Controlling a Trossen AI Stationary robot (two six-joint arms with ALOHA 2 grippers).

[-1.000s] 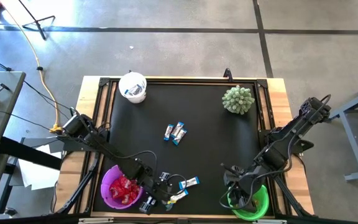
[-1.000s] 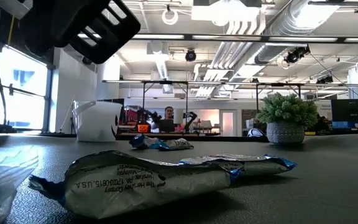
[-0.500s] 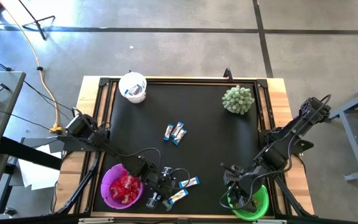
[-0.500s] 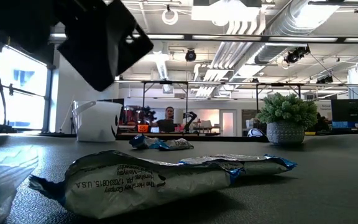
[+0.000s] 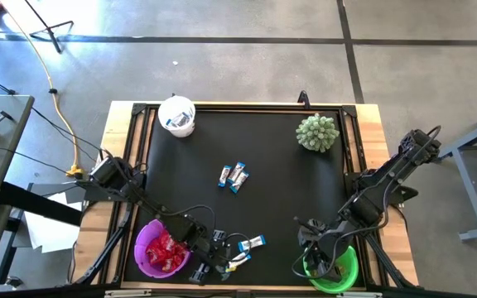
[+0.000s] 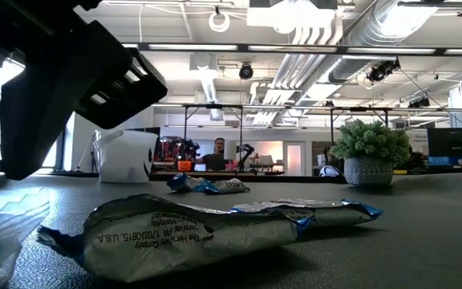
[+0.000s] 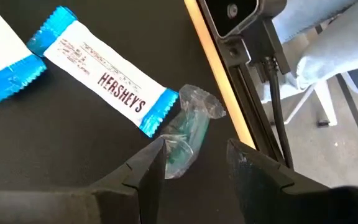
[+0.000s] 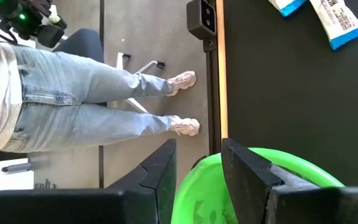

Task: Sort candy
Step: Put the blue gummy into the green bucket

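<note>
A greenish sweet in a clear wrapper lies on the black mat by the table's near edge, next to a blue-and-white Hershey's bar. My left gripper is open and low over the sweet, a finger on either side of its end. More blue-and-white bars lie at mid-table and near the front. Red packets fill the purple bowl. My right gripper waits open and holding nothing above the green bowl. My left gripper slants down from the table's left. One fingertip stands right against the near end of the sweet's wrapper. Whether it touches the wrapper I cannot tell. The sweet lies flat on the mat.
A white cup stands at the far left and a spiky green plant in a pot at the far right. The table's frame rail runs close beside the sweet. A person's legs show beyond the near edge.
My left gripper has come down toward the mat over the greenish sweet and has rolled a little about its own axis. Its fingers have stayed open. The candies have not moved.
</note>
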